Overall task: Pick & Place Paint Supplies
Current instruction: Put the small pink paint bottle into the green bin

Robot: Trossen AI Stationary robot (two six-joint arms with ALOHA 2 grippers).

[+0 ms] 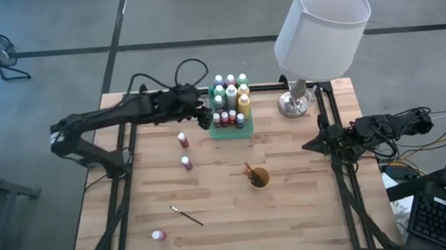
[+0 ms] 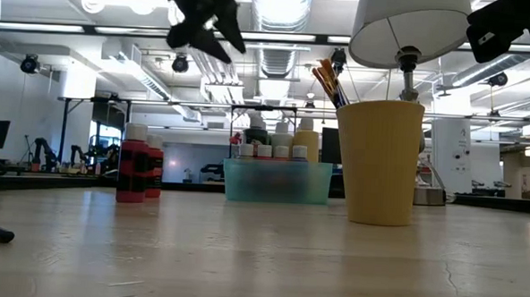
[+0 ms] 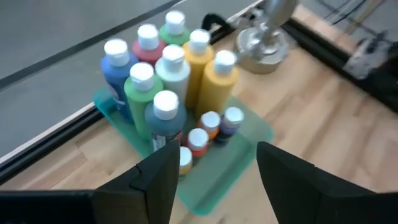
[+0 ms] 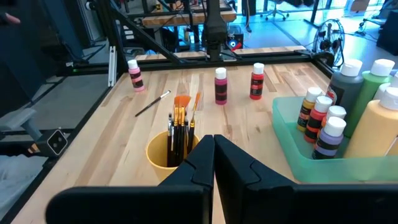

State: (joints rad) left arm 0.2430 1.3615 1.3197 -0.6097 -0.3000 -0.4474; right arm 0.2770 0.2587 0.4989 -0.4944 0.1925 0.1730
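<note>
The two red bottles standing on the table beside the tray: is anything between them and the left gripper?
Nothing visible. The left gripper hangs open above the green tray's left edge. The nearer red bottle and the second one stand apart on bare wood, with no object between them and it.

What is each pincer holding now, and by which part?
Nothing. The left pincer is open above the green tray; the right pincer is shut, empty.
</note>
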